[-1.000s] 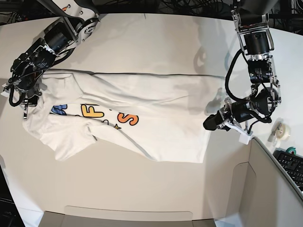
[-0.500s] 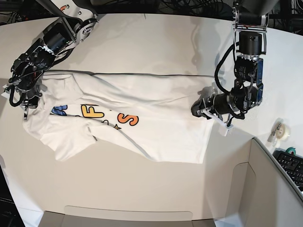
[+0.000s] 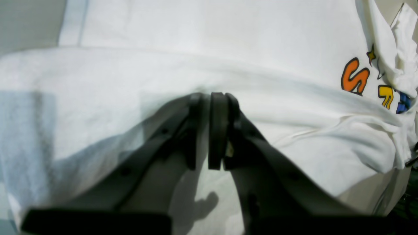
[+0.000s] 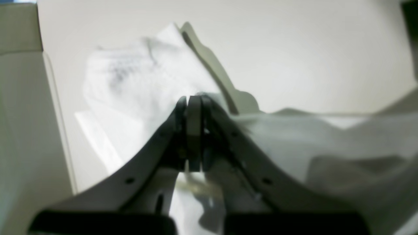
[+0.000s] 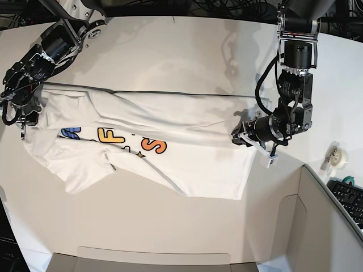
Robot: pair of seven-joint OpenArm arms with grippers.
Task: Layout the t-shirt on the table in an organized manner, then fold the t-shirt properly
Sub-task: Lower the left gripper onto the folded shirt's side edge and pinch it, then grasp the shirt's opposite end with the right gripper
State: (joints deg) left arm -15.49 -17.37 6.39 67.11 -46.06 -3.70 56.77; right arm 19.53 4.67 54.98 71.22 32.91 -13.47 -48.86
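The white t-shirt lies stretched sideways across the white table, its coloured letters facing up left of centre. My left gripper is at the shirt's right end, shut and empty on top of the cloth; in the left wrist view its jaws are pinched together on the t-shirt. At the shirt's far-left edge my right gripper is shut on cloth. In the right wrist view, its closed fingertips sit in a bunched fold of the t-shirt. One sleeve is folded near the front left.
A grey box-like panel fills the lower right corner, with a tape roll and a keyboard beside it. Another grey panel runs along the front edge. Cables lie behind the table.
My left gripper moved left from beside the hem onto the shirt's right end. The right gripper moved slightly to the left, and the far edge looks much as before.
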